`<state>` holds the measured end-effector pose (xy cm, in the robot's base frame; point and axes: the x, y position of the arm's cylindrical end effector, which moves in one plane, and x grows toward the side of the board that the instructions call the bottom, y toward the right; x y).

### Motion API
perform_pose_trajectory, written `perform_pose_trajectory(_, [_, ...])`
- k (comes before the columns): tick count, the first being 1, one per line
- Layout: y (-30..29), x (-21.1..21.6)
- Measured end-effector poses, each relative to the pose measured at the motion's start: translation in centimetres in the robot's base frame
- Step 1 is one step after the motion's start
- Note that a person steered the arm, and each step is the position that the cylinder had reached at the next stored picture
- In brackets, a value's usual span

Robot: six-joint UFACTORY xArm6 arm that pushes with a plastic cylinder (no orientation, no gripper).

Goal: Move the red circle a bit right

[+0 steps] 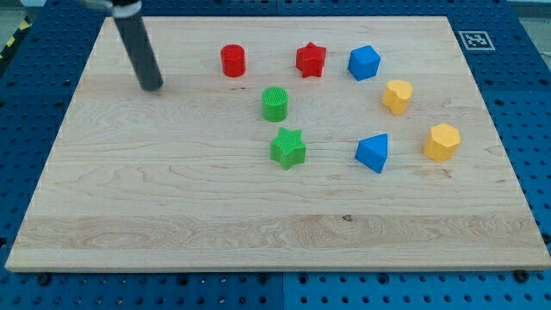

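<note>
Rod-shaped, with no hand and so nothing clenched or grasped, my tip [153, 86] rests on the tabletop [172, 215] in the upper left, well left of the red circle [232, 61]. That short upright red cylinder sits upper centre. Right of it, in its path, stands a red star [311, 60], then a blue cube [364, 63]. A green circle [275, 104] lies below.

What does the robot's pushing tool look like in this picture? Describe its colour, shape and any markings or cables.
A straight, round rod, dark grey to black and smooth, with a lighter grey collar at the view's top edge. My tip ends blunt. No markings or cables show, and the arm itself is out of view.
</note>
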<state>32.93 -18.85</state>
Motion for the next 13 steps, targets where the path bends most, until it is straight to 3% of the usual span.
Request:
perform_pose_trajectory(1, [0.9,-6.7])
perform_pose_trajectory(2, [1.2,-7.4])
perform_pose_trajectory(5, [7.8,-5.6])
perform_pose_trajectory(13, [10.6,-3.4])
